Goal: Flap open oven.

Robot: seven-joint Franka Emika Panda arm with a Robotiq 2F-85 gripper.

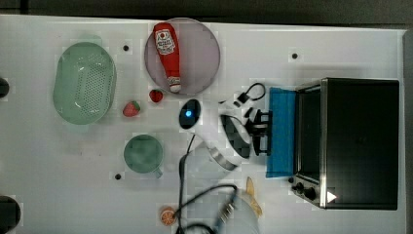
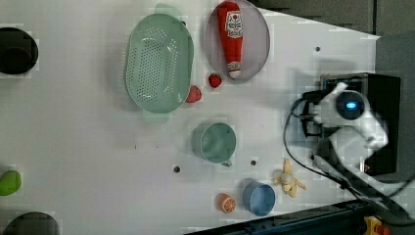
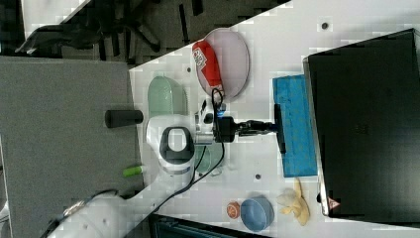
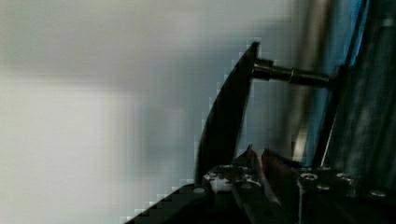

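Black toaster oven (image 1: 360, 141) at the top view's right end of the white table (image 1: 58, 161), blue-tinted glass door (image 1: 281, 131) swung partway down toward the arm, black bar handle (image 3: 280, 128) along its free edge. Two dark knobs (image 1: 304, 189) on the silver front frame. Gripper (image 1: 262, 132) reaching level to that handle, fingers narrowed and closed around the bar; in the wrist view, handle (image 4: 229, 116) running right against the fingers (image 4: 247, 168).

Containers:
- Grey-pink round plate (image 1: 204, 53) holding a red ketchup bottle (image 1: 166, 53) lying on its side, cap end near the rim.
- Pale green perforated colander (image 1: 84, 83), nothing seen inside; two strawberries (image 1: 131, 108) (image 1: 156, 95) on the table between it and the plate.
- Green mug (image 1: 142, 153), interior apparently bare.
- Blue bowl (image 2: 259, 198) near the table edge, nothing seen inside; orange half (image 2: 226, 202) just beside it, peeled banana (image 2: 289, 180) near on the other side.

Green object (image 2: 9, 182) at the left view's left edge, well apart from the rest.
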